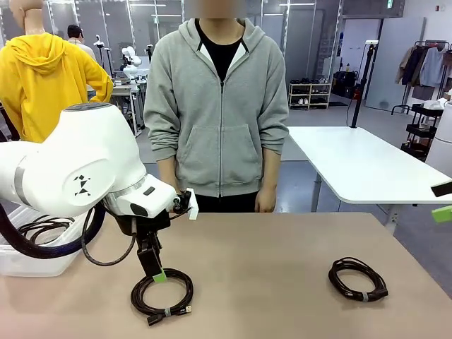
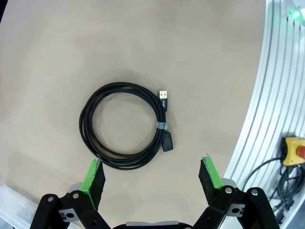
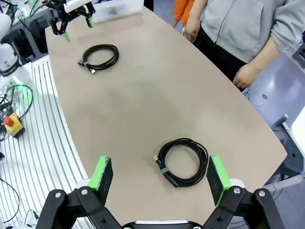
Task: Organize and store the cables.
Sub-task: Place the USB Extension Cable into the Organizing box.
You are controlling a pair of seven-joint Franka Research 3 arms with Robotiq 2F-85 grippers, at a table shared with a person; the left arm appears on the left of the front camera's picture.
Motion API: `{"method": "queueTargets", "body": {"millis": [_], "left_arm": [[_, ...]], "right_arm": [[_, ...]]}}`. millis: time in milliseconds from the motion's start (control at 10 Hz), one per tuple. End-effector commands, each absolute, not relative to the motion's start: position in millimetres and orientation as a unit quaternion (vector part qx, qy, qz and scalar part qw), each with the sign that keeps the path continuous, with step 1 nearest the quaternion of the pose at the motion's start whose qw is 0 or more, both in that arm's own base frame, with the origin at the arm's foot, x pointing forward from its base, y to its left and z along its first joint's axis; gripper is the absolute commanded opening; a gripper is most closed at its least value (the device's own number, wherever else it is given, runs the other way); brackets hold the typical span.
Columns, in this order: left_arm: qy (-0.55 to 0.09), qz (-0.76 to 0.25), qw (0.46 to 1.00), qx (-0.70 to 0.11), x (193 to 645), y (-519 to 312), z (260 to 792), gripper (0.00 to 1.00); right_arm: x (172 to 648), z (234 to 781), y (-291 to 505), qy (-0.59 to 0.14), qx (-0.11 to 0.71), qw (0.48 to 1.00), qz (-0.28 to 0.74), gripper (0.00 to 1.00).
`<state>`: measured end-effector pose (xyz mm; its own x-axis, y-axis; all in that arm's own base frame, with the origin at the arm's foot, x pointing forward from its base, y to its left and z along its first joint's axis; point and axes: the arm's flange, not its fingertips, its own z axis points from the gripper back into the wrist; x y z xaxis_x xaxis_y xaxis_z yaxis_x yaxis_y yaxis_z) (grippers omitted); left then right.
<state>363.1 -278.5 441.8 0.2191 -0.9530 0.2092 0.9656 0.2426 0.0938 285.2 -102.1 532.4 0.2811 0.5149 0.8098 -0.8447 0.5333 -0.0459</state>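
Observation:
Two cables lie on the tan table, each a black coil tied with a pale band. One cable point(image 1: 162, 296) point(image 2: 126, 126) point(image 3: 99, 56) sits near the front left. My left gripper point(image 1: 157, 274) point(image 2: 151, 167) hangs open well above it, pads apart over the coil's near side, not touching. The other cable point(image 1: 358, 279) point(image 3: 183, 161) rests at the right. High up and to the right of that one, my right gripper point(image 3: 159, 161) is open, and its green pad shows at the picture's right edge point(image 1: 443, 212).
A clear plastic bin point(image 1: 28, 263) point(image 3: 114, 7) with black cords in it stands at the table's left edge. A person in a grey hoodie stands at the far side, hands point(image 1: 266, 201) hanging by the edge. A white table point(image 1: 353, 166) stands behind.

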Motion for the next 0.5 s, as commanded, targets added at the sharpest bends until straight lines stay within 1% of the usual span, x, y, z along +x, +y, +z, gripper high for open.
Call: {"method": "queueTargets", "body": {"millis": [0,200,300,400], "left_arm": [[-0.115,-0.617,0.778,-0.029,361.7,-278.4,444.3,1.0],[-0.112,-0.615,0.78,-0.028,363.0,-278.6,442.3,1.0],[-0.094,-0.627,0.772,-0.035,368.2,-288.4,420.2,1.0],[-0.112,-0.63,0.767,-0.046,368.2,-292.5,409.5,1.0]], "right_arm": [[284.0,534.3,-101.4,-0.411,0.198,0.774,0.439,1.0],[284.0,534.3,-101.4,-0.411,0.198,0.774,0.439,1.0],[284.0,534.3,-101.4,-0.411,0.198,0.774,0.439,1.0],[284.0,534.3,-101.4,-0.411,0.198,0.774,0.439,1.0]]}}
